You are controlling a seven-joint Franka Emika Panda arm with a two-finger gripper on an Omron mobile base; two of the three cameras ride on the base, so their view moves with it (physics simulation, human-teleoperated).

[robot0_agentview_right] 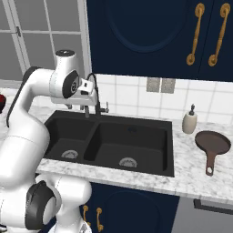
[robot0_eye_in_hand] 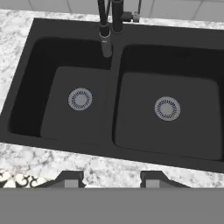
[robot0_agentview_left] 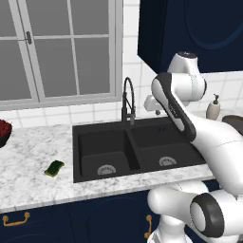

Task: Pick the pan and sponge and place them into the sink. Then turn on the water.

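While both basins of the sink (robot0_agentview_left: 137, 149) lie bare, the task stands at its very first step — neither thing has gone in, and no stream falls from the faucet (robot0_agentview_left: 128, 102). The sink sits straight below the hand (robot0_eye_in_hand: 111, 177), which hangs over the front rim of the marble desk (robot0_agentview_left: 33, 166) and looks down past its two dark fingertips (robot0_eye_in_hand: 70, 178) at the two silver drains. The fingertips stand apart with nothing between them; how wide they could yet go the pictures do not settle, so I take the hand to be empty and cannot tell whether it counts as open or closed.

The pan (robot0_agentview_right: 212, 144) rests on the desk well off to the hand's right, past the sink's right edge and near the soap bottle (robot0_agentview_right: 189, 120), its handle pointing toward the desk's front. The sponge (robot0_agentview_left: 54, 168) lies flat on the desk to the hand's left, beside the sink's left wall and apart from it.

The next move, by my judgement, calls for a swing away from over the sink toward one of the two — the pan likely needs a grip on the thin handle or rim, with the fingertips spread enough to straddle it, then a descent.
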